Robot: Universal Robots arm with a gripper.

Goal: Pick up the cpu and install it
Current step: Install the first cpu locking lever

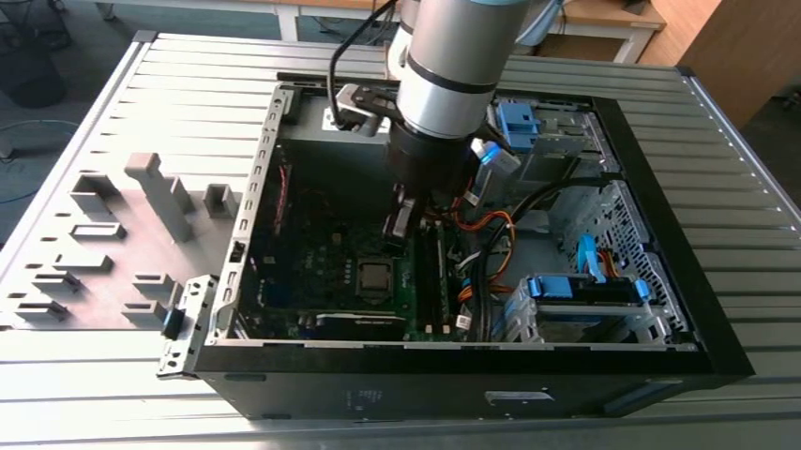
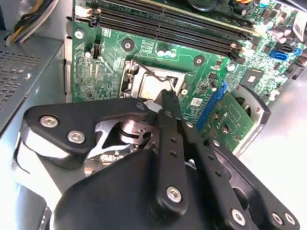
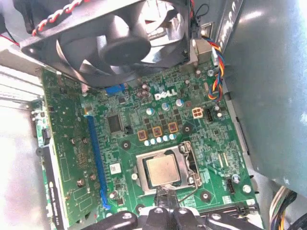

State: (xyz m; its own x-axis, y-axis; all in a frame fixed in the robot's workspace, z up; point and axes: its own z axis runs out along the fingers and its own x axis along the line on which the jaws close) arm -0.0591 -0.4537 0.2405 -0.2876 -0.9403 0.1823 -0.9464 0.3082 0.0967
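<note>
My pincer (image 2: pixel 168 96), closed and empty, hovers over the small square silver-grey cpu (image 3: pixel 163 171) seated in its socket (near the green motherboard's (image 3: pixel 211 139) edge); a careless push could damage it.

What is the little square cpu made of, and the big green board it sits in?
The cpu looks like dull silver-grey metal on top: flat, with a soft matte sheen. The green board looks like hard, glossy-coated circuit-board plastic, dotted with tiny soldered parts; its exact material isn't certain. The hand hovers just above the cpu.
</note>
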